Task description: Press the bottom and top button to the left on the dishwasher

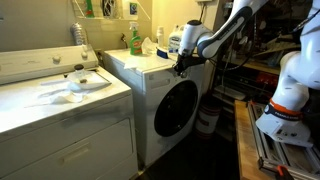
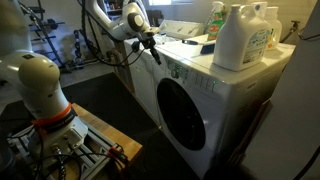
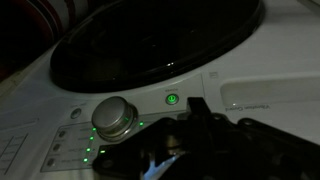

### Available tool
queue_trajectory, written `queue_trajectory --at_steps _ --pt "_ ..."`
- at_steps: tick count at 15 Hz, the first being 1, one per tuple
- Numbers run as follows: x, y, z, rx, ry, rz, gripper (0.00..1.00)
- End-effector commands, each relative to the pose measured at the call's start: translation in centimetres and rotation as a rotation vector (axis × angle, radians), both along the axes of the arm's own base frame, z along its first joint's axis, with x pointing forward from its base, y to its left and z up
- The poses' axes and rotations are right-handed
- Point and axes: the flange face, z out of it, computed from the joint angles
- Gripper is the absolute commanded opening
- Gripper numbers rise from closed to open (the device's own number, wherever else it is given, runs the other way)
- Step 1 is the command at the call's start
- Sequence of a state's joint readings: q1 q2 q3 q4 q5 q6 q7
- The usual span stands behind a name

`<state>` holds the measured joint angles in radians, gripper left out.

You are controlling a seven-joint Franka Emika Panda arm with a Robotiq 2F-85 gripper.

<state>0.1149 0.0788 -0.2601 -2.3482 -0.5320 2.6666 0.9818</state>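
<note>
White enamel and dark round glass: the washing machine, boxy and front-loading, with bottles standing on its top. Tool poised at the washing machine's upper front edge in both exterior views, close against the control strip above the porthole; touching or just clear, impossible to say.

Wrist view apparently inverted, with the porthole above and the strip below. On the strip, a silver knob, a green-lit round button just beside it, and on the knob's other side a column of small buttons flanked by green lights. Dark fingers filling the lower edge of that view, nearest the lit round button. Gap between them closed; nothing visibly held.

Deciding relation: column not under the tool but off to the side, across the knob, its long axis running up and down the washing machine's front. Likely call, then: a slide along the strip past the knob without brushing it, followed by a short push straight into the washing machine's face at one end of the column, then the other.
</note>
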Motion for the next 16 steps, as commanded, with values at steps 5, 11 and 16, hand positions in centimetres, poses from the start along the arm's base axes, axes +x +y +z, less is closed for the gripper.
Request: queue_trajectory --at_steps 5,11,16 --pt "-4.1 -1.7 6.4 0.161 0.182 0.125 0.40" --pt "-7.7 -5.5 10.8 0.185 0.239 0.236 0.87" --pt "-10.8 -7.9 12.5 0.161 0.222 0.289 1.00"
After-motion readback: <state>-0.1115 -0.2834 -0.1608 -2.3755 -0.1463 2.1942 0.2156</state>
